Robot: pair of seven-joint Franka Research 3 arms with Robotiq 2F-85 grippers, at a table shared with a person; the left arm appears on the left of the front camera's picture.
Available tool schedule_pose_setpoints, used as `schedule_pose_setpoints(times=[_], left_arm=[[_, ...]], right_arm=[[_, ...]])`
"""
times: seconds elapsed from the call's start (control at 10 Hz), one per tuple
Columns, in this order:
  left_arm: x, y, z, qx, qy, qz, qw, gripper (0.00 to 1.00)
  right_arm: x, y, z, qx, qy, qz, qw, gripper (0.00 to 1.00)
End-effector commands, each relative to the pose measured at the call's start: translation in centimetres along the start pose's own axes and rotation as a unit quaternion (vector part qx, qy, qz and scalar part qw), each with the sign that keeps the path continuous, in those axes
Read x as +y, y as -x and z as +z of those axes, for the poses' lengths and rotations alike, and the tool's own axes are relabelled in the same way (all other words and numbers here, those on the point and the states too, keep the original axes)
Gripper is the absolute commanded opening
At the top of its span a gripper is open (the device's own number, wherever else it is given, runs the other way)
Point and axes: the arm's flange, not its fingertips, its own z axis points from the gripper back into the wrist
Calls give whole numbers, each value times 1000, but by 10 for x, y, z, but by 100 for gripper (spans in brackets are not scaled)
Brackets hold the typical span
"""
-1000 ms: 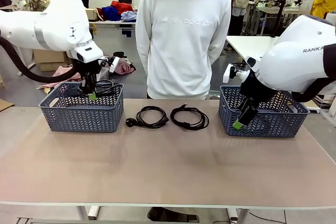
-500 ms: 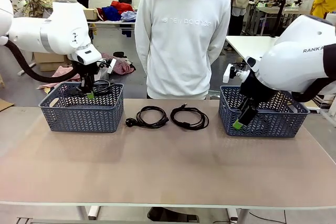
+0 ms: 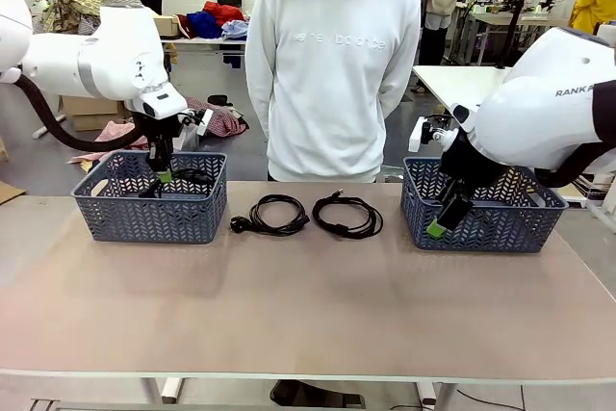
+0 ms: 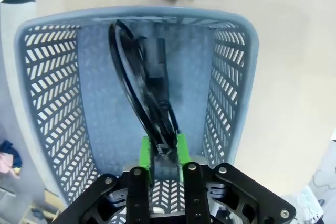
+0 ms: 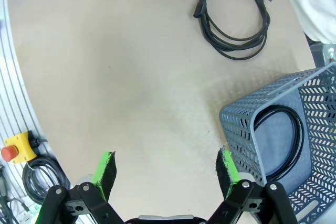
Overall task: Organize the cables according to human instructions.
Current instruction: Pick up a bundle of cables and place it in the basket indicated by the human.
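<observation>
Currently one thin black coiled cable lies in the left grey-blue plastic lattice basket, its near loop between the left gripper's partly parted pads, seemingly unclamped. Drop-off step. The right gripper gapes empty beside the right matching basket. Next likely calls for lifting clear, then fetching a tabletop coil as the person directs.

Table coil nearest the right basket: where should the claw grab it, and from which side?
Probably straight down from above: the coil lies flat on the table, leaving nothing to catch sideways. Straddle the bundled strands on one arc, one finger inside the loop and one outside, away from the plug ends. The open right claw looks nearer.
</observation>
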Motion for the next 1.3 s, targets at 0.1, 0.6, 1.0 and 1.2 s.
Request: schedule_pose_setpoints(times=[0.1,0.6,1.0,1.2], left_arm=[[7,2,12,3,16,2,1000,57],[14,0,27,2,28,9,1000,100],[16,0,31,0,41,17,999,100],[12,0,28,5,29,6,1000,100]], right_arm=[[0,0,1,-1,4,-4,1000,100],[0,0,1,-1,4,-4,1000,100],[0,0,1,-1,4,-4,1000,100],[0,0,1,-1,4,-4,1000,100]])
